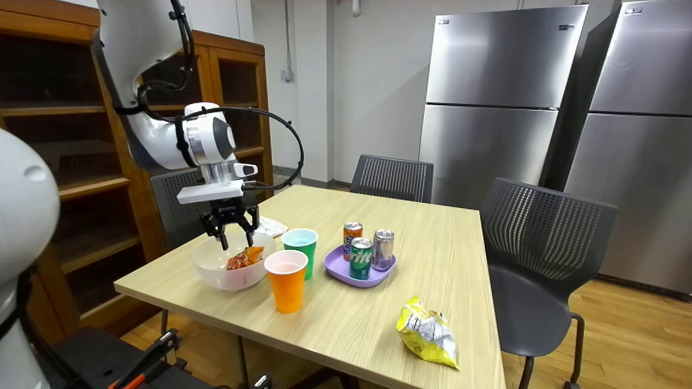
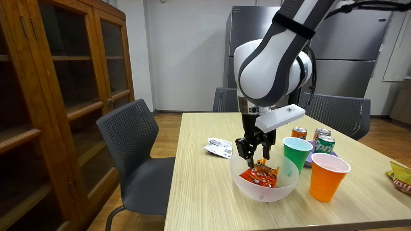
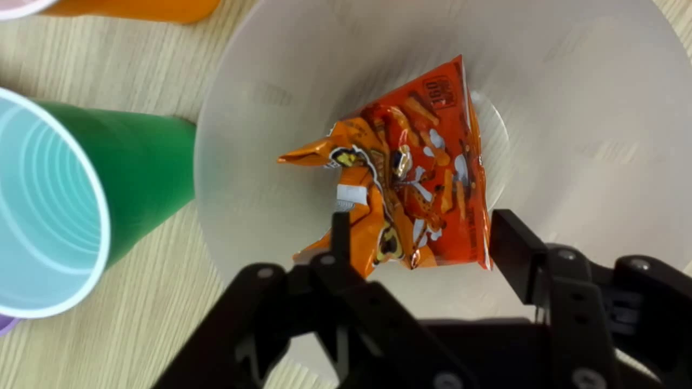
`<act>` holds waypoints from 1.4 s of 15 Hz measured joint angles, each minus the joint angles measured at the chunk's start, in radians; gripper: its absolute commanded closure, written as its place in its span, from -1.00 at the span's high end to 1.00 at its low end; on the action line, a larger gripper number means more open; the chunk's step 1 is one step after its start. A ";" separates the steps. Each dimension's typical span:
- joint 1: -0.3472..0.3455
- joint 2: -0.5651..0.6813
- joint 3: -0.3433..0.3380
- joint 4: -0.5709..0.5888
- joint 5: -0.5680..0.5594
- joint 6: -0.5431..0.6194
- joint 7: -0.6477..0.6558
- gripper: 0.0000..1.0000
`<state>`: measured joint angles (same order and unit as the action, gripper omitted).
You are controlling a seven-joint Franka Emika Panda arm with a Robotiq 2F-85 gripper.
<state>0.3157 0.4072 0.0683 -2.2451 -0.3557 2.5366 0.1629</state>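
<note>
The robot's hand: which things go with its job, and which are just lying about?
Seem part of the job:
open hand
bowl under it
red snack bag inside

Just lying about, untouched:
green cup
orange cup
purple tray
orange can, green can, silver can
yellow chip bag
white packet

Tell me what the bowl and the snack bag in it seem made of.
Bowl: probably frosted plastic, matte; it looks milky and translucent, though glass is possible. Snack bag: likely thin plastic film, glossy; it shows sharp creases and bright highlights.
</note>
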 measured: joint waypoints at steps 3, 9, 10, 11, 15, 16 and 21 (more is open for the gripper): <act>0.000 -0.026 -0.001 -0.003 0.000 0.000 0.000 1.00; 0.000 -0.100 0.005 -0.023 -0.004 -0.001 -0.017 1.00; 0.000 -0.114 0.005 -0.029 -0.010 -0.002 -0.018 1.00; 0.000 -0.125 0.005 -0.033 -0.013 -0.004 -0.019 1.00; 0.000 -0.144 0.005 -0.045 -0.015 -0.008 -0.020 1.00; 0.000 -0.144 0.005 -0.046 -0.015 -0.008 -0.020 1.00; 0.000 -0.141 0.005 -0.047 -0.015 -0.006 -0.020 1.00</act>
<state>0.3153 0.2664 0.0730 -2.2918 -0.3708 2.5307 0.1429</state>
